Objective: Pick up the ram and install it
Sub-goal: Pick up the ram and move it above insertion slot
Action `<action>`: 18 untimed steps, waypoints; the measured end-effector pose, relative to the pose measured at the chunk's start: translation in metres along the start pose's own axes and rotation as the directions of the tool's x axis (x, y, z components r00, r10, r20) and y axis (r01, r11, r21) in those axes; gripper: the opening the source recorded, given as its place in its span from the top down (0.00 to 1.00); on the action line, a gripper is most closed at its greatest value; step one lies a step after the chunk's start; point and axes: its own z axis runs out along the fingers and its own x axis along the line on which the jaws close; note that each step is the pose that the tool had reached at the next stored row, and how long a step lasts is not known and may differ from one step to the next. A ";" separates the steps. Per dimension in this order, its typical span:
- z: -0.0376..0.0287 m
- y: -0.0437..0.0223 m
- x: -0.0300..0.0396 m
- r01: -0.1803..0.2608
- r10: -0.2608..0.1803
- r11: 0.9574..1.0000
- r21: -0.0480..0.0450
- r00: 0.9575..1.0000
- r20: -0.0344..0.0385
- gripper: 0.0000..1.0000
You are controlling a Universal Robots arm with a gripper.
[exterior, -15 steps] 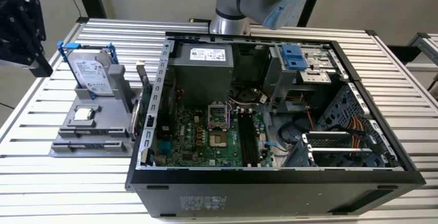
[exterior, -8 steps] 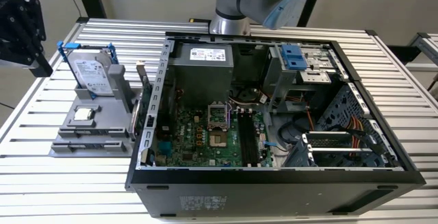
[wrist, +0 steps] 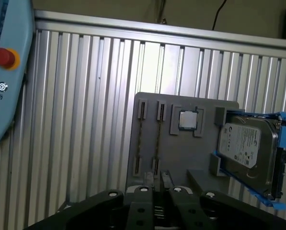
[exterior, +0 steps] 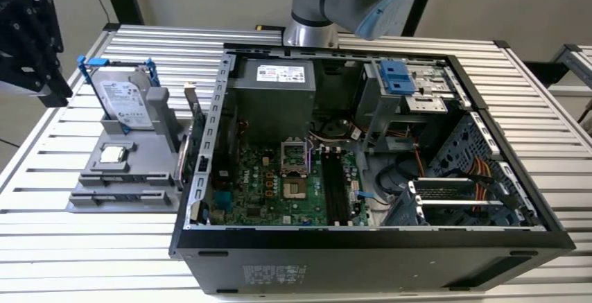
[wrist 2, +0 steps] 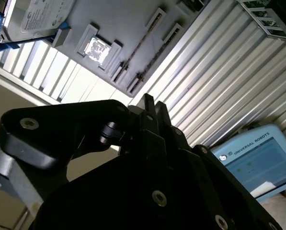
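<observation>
Bright overhead light glares white off the slatted table (wrist: 147,62)

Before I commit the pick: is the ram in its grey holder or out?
In the holder. In the first wrist view the ram stands on edge between the end brackets of the grey holder.

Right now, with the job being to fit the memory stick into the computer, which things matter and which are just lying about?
For the job:
- memory sticks, standing in the grey holder
- black slots on the main board
- gripper, not touching the sticks

Just lying about:
- hard drive
- processor chip
- control tablet
</observation>
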 end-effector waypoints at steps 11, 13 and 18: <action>0.0001 0.0000 -0.0001 0.004 -0.004 1.000 0.000 1.000 0.000 0.00; 0.0003 0.0000 -0.0002 -0.005 0.005 1.000 0.000 1.000 0.000 0.00; 0.0024 0.0000 -0.0004 -0.036 0.036 0.999 0.001 0.999 0.000 0.00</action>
